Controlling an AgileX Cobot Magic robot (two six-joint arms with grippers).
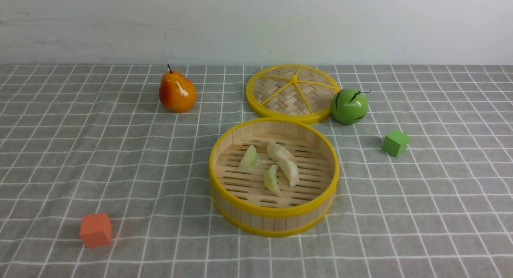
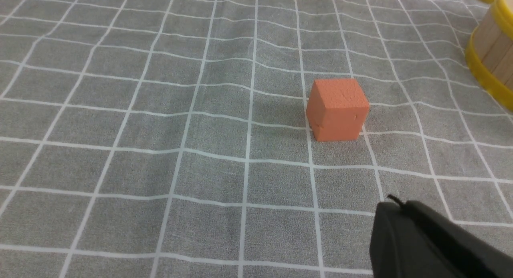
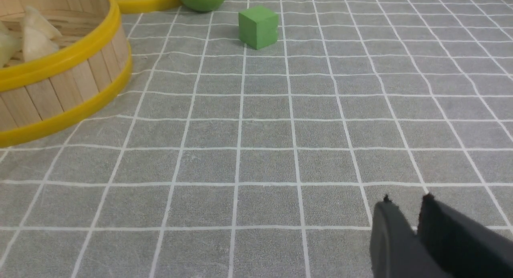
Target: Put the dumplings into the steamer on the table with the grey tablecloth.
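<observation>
The steamer (image 1: pixel 276 222), round with yellow rims and a pale slat wall, stands mid-table on the grey tablecloth (image 1: pixel 120 157). Several dumplings lie on its slatted floor: a greenish one (image 1: pixel 249 158), a cream one (image 1: pixel 278 151), another cream one (image 1: pixel 290 171) and another greenish one (image 1: pixel 272 180). Neither gripper appears in the front view. In the left wrist view my left gripper (image 2: pixel 394 203) is shut and empty above bare cloth, the steamer's wall (image 2: pixel 491 49) far off. My right gripper (image 3: pixel 406 199) hovers over cloth, jaws slightly apart, nothing between them, away from the steamer (image 3: pixel 60 85).
A woven yellow-rimmed lid (image 1: pixel 292 92) lies behind the steamer, a green ball-like fruit (image 1: pixel 349 106) touching its right side. A pear (image 1: pixel 176 92) stands back left. An orange cube (image 1: pixel 95 229) sits front left, a green cube (image 1: pixel 395 142) to the right.
</observation>
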